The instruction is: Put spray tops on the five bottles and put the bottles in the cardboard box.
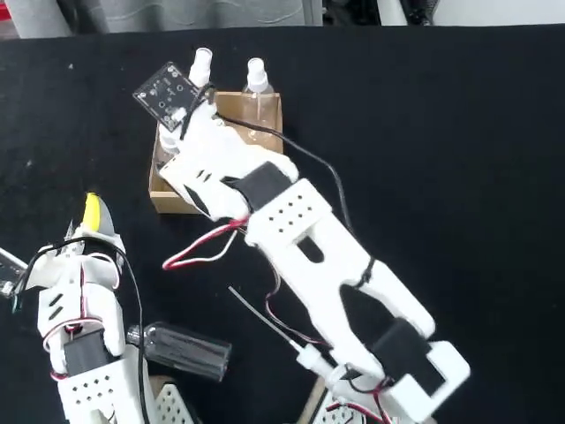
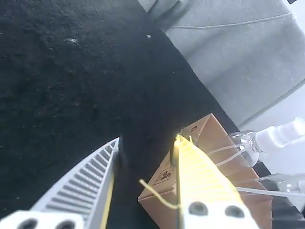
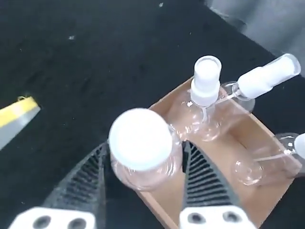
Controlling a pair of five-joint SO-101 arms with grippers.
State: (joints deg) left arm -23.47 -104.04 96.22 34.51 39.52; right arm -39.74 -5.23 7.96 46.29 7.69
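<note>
One capped bottle point(image 3: 140, 138) stands upright, gripped between the right fingers point(image 3: 200, 176), hanging over the box point(image 3: 224, 157) at its edge, so the way in looks straight down. Left fingers point(image 2: 90, 176) spread, empty, near the box.

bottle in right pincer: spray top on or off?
On. The bottle in the right pincer carries a white spray top, seen end-on, over a corner of the cardboard box.
</note>
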